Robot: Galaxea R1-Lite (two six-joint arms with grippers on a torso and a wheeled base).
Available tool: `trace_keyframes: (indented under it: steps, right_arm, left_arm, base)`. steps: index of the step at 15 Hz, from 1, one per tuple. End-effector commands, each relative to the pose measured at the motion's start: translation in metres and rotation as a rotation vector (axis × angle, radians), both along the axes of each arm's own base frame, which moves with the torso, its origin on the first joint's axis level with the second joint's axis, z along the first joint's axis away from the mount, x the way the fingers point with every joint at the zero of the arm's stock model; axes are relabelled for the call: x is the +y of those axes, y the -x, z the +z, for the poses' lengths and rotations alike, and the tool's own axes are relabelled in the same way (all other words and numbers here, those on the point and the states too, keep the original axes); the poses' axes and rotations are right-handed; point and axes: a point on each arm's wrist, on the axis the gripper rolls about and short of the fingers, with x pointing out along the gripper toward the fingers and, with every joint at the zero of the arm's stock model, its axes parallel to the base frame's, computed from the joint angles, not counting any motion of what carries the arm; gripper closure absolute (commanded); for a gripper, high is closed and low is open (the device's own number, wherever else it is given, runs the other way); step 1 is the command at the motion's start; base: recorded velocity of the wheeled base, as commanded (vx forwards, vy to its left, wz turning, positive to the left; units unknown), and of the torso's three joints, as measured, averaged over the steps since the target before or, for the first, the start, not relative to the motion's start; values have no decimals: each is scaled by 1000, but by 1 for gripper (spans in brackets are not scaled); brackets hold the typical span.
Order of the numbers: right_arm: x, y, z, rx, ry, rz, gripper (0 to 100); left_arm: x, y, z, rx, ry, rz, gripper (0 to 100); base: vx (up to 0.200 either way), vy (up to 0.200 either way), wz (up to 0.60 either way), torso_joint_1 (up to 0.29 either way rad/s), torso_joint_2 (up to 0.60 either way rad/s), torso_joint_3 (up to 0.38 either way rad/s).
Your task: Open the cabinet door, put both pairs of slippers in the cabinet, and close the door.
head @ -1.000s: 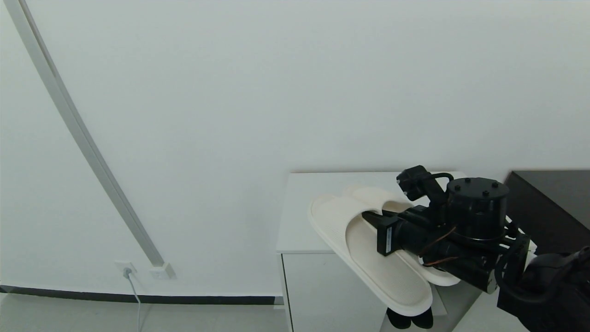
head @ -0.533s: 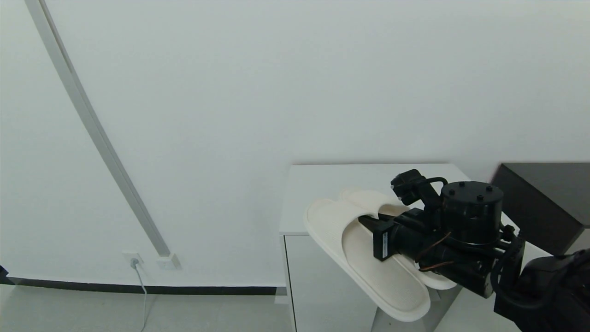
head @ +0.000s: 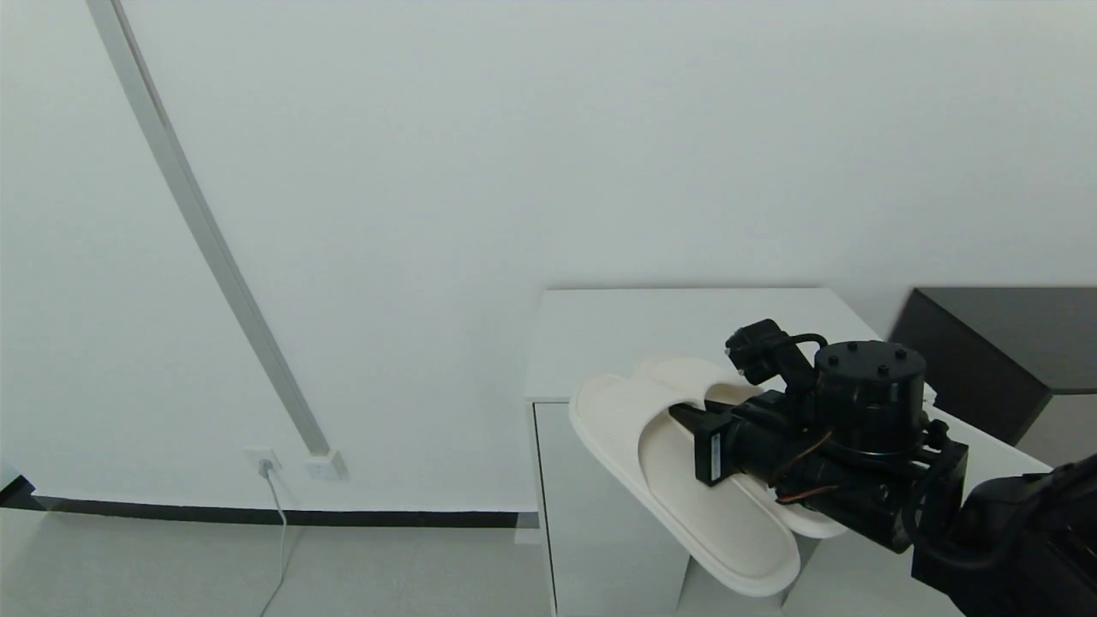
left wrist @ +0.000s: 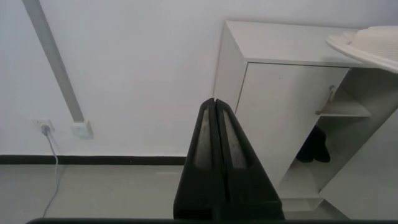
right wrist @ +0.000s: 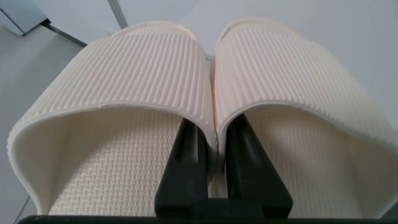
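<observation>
A pair of white slippers (head: pixel 634 428) hangs tilted in front of the white cabinet (head: pixel 686 326), toes near its top front edge. My right gripper (head: pixel 681 416) is shut on the pair; in the right wrist view its fingers (right wrist: pixel 186 155) pinch the two inner strap edges of the white slippers (right wrist: pixel 143 74) together. My left gripper (left wrist: pixel 214 106) is shut on nothing, low and facing the cabinet (left wrist: pixel 280 112). The cabinet's right half stands open, with shelves and a dark pair of slippers (left wrist: pixel 314 146) inside. A white slipper's edge (left wrist: pixel 373 43) shows above the cabinet.
A dark piece of furniture (head: pixel 1003 343) stands right of the cabinet. A grey strip (head: pixel 206 231) runs down the white wall to a socket (head: pixel 261 463) with a cable. Open floor (head: pixel 257 566) lies left of the cabinet.
The head camera has shifted, so wall and cabinet sit differently in the picture. The right gripper keeps its hold; the slippers have moved but stay at about the same height.
</observation>
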Motion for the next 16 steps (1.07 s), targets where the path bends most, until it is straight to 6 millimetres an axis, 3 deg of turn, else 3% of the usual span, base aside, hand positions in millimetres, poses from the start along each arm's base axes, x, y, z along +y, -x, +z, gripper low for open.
trace_keyframes:
  steps: [1,13,16]
  right_arm:
    - [3,-2,-5,10,8,4,100]
    - [7,-1,-12,1,18,20,100]
    - [7,-1,-13,2,20,18,100]
  left_arm:
    - [0,0,0,1,0,0,100]
    - [0,0,0,-1,0,0,100]
    - [0,0,0,2,0,0,100]
  base:
    - [0,0,0,0,0,0]
    - [0,0,0,0,0,0]
    - [0,-200,0,1,4,2]
